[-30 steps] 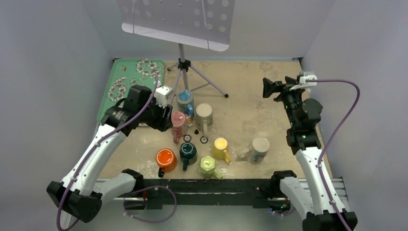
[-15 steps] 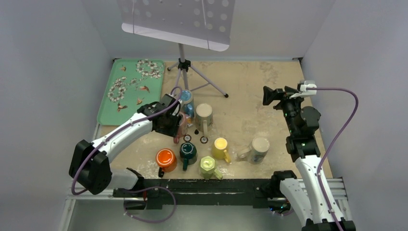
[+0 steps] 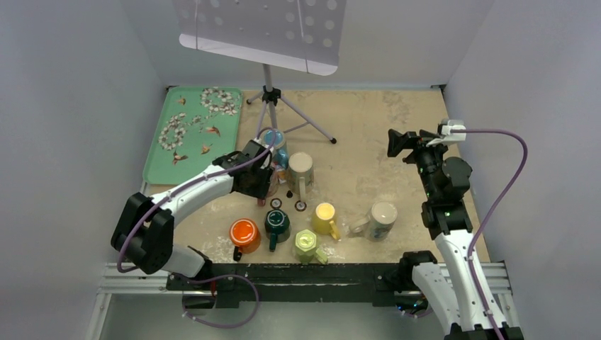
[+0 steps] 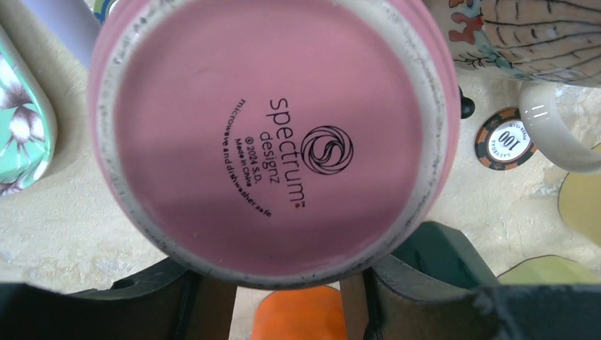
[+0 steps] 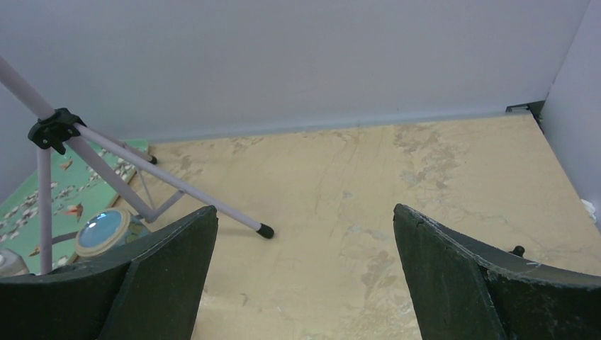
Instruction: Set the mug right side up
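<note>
A pink mug [image 4: 276, 134] stands upside down, its base with printed maker's text filling the left wrist view. In the top view only a sliver of it [image 3: 273, 184] shows beside my left gripper [image 3: 259, 177], which is low over its near side. In the left wrist view that gripper [image 4: 287, 283] has its two fingers [image 4: 205, 304] partly apart below the mug's rim. Their tips are hidden under the base, and the mug's handle is hidden too. My right gripper [image 3: 398, 142] is open and empty, raised at the right, far from the mugs [image 5: 301, 212].
Around the pink mug stand a blue mug [image 3: 273, 139], a patterned cream mug [image 3: 300, 168], orange [image 3: 244, 232], dark green [image 3: 277, 222], yellow [image 3: 325, 214] and light green [image 3: 305, 243] mugs, and a white mug [image 3: 381, 218]. Poker chips [image 3: 300, 206], a tripod stand [image 3: 269, 95] and a green tray [image 3: 188, 131] are near.
My left arm has moved down, bringing its gripper from above the pink mug onto it. The right arm has barely moved.
</note>
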Robot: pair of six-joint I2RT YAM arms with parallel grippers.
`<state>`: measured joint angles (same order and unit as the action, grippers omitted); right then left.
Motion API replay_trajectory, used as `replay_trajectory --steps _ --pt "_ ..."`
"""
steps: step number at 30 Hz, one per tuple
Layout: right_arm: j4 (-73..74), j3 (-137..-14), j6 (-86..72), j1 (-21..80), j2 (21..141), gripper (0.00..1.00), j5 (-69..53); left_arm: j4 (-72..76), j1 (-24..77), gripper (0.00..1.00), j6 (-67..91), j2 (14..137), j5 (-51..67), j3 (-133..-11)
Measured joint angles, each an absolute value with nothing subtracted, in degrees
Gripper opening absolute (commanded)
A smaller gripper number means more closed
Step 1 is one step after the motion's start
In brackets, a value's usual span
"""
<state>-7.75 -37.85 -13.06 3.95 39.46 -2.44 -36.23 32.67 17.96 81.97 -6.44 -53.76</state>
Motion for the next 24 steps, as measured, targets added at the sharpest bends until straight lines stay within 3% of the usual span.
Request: replay_trajectory --steps 2,5,10,13,24 --pt "-7.3 -37.8 -13.0 3.9 39.2 0.98 -2.4 -35.8 32.7 0.49 18.0 82.8 -6.4 -53.8" --pt "-7.0 -37.8 -12.9 3.9 39.0 0.98 -2.4 -35.2 32.6 0.34 17.9 83.1 -6.5 -53.8" --pt "-6.9 -37.8 -12.8 3.9 38.9 0.98 -2.2 -32.8 32.6 0.21 16.7 83.8 -8.1 -53.8" --pt "-6.9 -37.8 -12.6 3.9 38.9 0.98 -2.2 -31.8 32.6 0.00 15.6 83.9 -8.1 -53.8" --pt "-3.9 -38.2 -12.4 3.9 39.0 0.98 -6.5 -37.6 30.5 0.00 10.2 83.3 -3.9 -57.6"
